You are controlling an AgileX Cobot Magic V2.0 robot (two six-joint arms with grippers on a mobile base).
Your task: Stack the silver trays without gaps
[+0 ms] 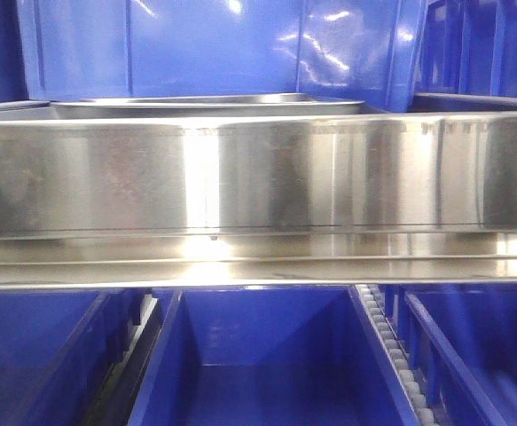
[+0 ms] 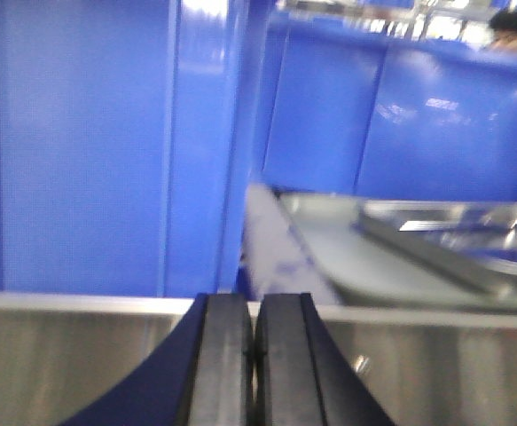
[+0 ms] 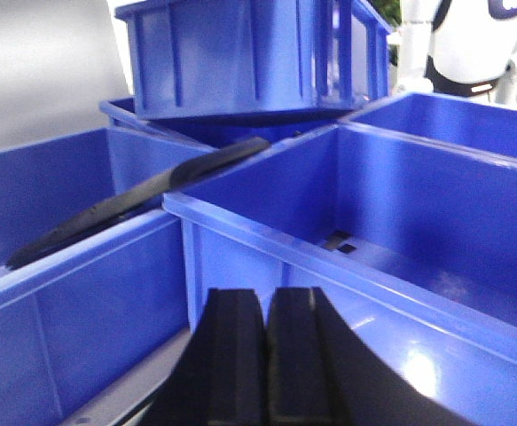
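In the front view, the rim of a silver tray [image 1: 205, 106] shows behind a long steel rail [image 1: 258, 177]. In the left wrist view, a silver tray [image 2: 329, 248] lies ahead to the right, and a second tray [image 2: 453, 235] rests in it at a slant; both are blurred. My left gripper [image 2: 254, 306] is shut and empty, low in front of the rail [image 2: 81, 355] and short of the trays. My right gripper [image 3: 265, 297] is shut and empty above blue bins; no tray shows in that view. Neither gripper shows in the front view.
Blue plastic bins stand behind the trays [image 1: 214, 44] and below the rail [image 1: 258, 355]. A tall blue bin wall [image 2: 90, 151] rises left of the trays. In the right wrist view, open blue bins [image 3: 400, 213] lie ahead, one stacked further back [image 3: 240, 53], and a black strip [image 3: 134, 204] lies on a rim.
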